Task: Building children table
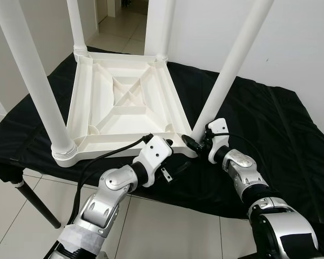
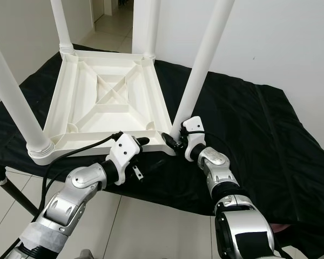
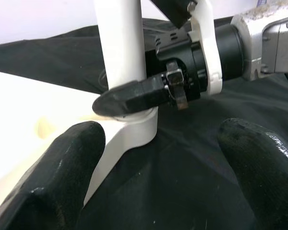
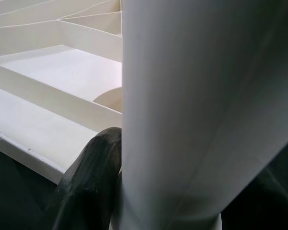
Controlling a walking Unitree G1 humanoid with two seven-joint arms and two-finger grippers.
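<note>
Ribbed white plastic tabletop (image 1: 124,97), right end effector (image 1: 197,143) gripping round leg (image 1: 227,75), left end effector (image 1: 175,156) wide

Home: tiled floor (image 1: 151,226), doorway (image 1: 116,11), white walls (image 1: 291,43).

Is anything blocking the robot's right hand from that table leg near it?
Nothing visible does. The right gripper has its jaws on either side of the leg at its base, while the left gripper waits open nearby.

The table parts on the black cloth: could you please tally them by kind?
White table legs standing in the corner sockets: 4
White upside-down tabletop: 1
Total: 5 parts; the right gripper is at the base of the near right leg.
</note>
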